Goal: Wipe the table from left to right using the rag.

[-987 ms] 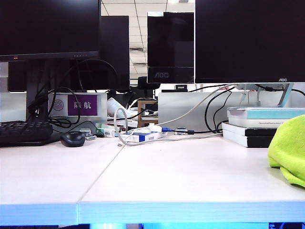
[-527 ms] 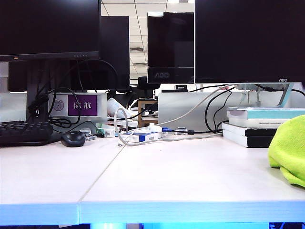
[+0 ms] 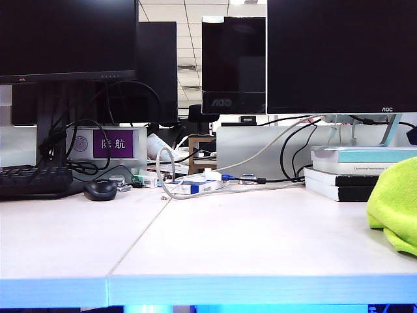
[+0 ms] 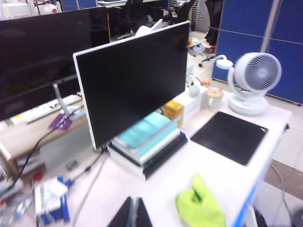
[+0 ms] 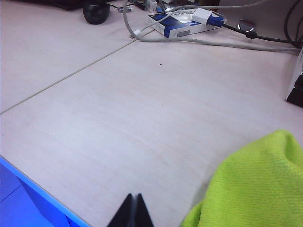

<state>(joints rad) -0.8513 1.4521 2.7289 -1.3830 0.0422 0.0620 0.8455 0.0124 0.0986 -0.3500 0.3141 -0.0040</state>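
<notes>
With my right gripper [image 5: 133,208] pinched empty beside the rag [image 5: 251,189], I risk sweeping it off the table [image 5: 118,109].

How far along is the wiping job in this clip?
It looks finished or nearly so. The rag lies bunched at the right end of the table, free of both grippers. The left gripper is shut, high above the desk; the right gripper is shut beside the rag, holding nothing. Nothing is in hand; no wiping seems left.

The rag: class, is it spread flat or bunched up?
Bunched up. The rag sits in a lumpy heap on the table; a peak sticks up in the left wrist view.
</notes>
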